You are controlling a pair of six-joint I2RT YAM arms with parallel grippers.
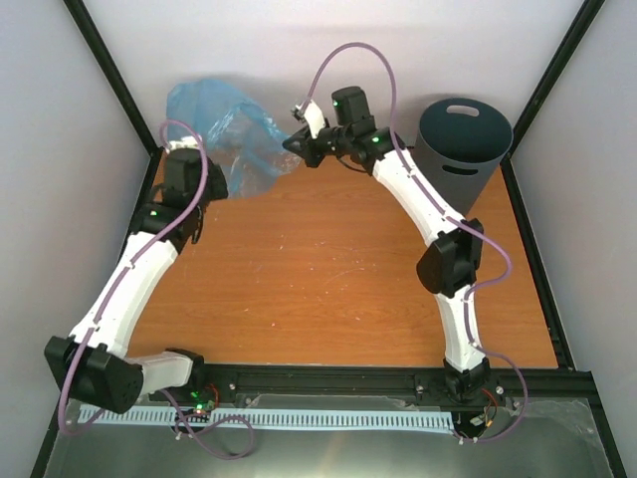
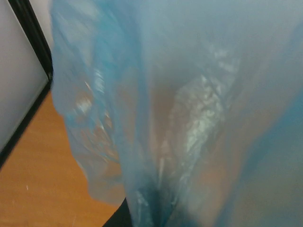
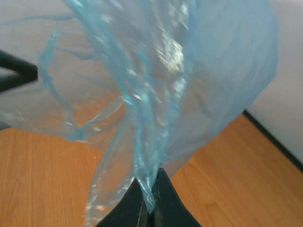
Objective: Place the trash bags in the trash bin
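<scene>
My right pincer [image 3: 152, 198] is pressed together on a gathered edge of the thin, translucent light-blue plastic bag [image 1: 234, 134]. The film fans up out of the black tips in glossy creases. My left pincer [image 2: 142, 217] shows only as a dark shape behind the plastic, which bunches down into it, so I judge it is closed on another part of the rim. Holding two edges apart like this spreads the bag in the air over the far left corner, so it can be carried as an open sheet rather than a wad.

The dark grey round plastic bin [image 1: 463, 139] stands in the far right corner, well apart from the bag. Its open slotted end faces up, and I see into the dark mouth from above. The orange-brown wooden bench [image 1: 328, 269] below is bare and faintly speckled. Pale walls [image 1: 299, 40] and black frame posts [image 1: 111, 75] close it in.
</scene>
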